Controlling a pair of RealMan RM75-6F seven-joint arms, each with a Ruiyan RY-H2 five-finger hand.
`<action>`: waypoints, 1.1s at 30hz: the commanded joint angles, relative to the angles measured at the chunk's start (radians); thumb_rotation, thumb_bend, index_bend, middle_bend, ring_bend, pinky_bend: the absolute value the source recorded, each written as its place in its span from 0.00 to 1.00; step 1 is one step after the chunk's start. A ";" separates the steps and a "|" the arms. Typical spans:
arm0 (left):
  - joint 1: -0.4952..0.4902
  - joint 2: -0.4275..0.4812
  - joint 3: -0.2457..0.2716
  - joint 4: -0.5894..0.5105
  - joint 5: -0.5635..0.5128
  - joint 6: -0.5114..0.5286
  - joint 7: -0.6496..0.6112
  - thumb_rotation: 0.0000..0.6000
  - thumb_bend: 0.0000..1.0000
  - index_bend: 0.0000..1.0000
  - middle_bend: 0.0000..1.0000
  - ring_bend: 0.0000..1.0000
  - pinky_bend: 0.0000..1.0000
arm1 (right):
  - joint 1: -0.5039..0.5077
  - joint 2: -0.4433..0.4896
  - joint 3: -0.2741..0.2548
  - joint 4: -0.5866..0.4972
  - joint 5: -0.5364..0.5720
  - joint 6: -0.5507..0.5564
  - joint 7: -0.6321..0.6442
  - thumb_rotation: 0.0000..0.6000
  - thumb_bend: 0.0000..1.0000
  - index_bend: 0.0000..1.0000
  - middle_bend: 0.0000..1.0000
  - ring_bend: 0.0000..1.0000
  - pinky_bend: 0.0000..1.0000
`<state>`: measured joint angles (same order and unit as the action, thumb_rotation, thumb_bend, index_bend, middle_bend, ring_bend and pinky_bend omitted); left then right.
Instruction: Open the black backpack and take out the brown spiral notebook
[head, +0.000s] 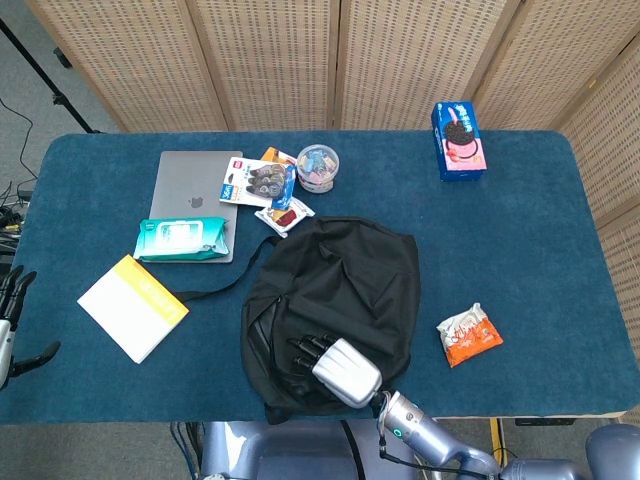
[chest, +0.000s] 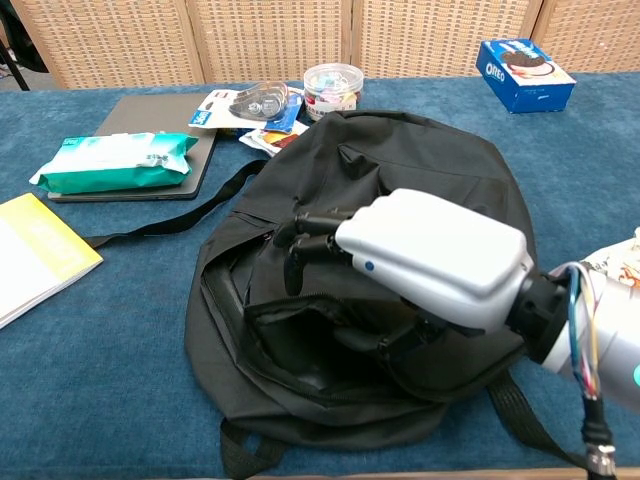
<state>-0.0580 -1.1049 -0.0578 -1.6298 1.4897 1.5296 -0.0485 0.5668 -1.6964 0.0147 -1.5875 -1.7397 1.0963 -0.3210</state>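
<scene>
The black backpack (head: 350, 270) lies flat in the middle of the blue table, its zipped mouth toward the front left. My right hand (chest: 432, 262) sits over its front part, fingers (chest: 300, 238) curled and thumb tucked under the upper flap, lifting that fabric. Below the hand the opening (chest: 300, 345) gapes, dark inside. The same right hand (head: 338, 365) shows at the bag's near edge in the head view. No brown spiral notebook is visible. My left hand (head: 10, 325) hangs off the table's left edge, fingers apart and holding nothing.
A grey laptop (head: 195, 195) with a teal wipes pack (head: 182, 240) on it lies at the left, a yellow notepad (head: 132, 306) in front of them. Small packets (head: 262, 183) and a plastic tub (head: 318, 167) sit behind the bag. An Oreo box (head: 458, 140) and snack packet (head: 469, 334) lie right.
</scene>
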 joint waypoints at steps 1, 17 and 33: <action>0.000 0.000 0.000 0.000 0.001 0.001 -0.001 1.00 0.17 0.04 0.00 0.00 0.04 | -0.001 -0.005 0.013 -0.002 0.008 0.017 -0.011 1.00 0.47 0.35 0.26 0.26 0.41; -0.002 0.000 0.003 0.000 0.003 -0.005 0.000 1.00 0.17 0.04 0.00 0.00 0.04 | 0.039 -0.037 0.068 0.094 -0.014 0.081 0.058 1.00 0.78 0.60 0.61 0.56 0.51; -0.073 -0.034 0.052 0.062 0.184 -0.042 -0.064 1.00 0.18 0.04 0.00 0.00 0.04 | 0.132 -0.018 0.214 0.198 0.062 0.079 0.151 1.00 0.80 0.65 0.65 0.60 0.52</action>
<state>-0.1042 -1.1321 -0.0202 -1.5804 1.6254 1.5024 -0.0934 0.6746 -1.7176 0.2064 -1.4240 -1.6780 1.1820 -0.1785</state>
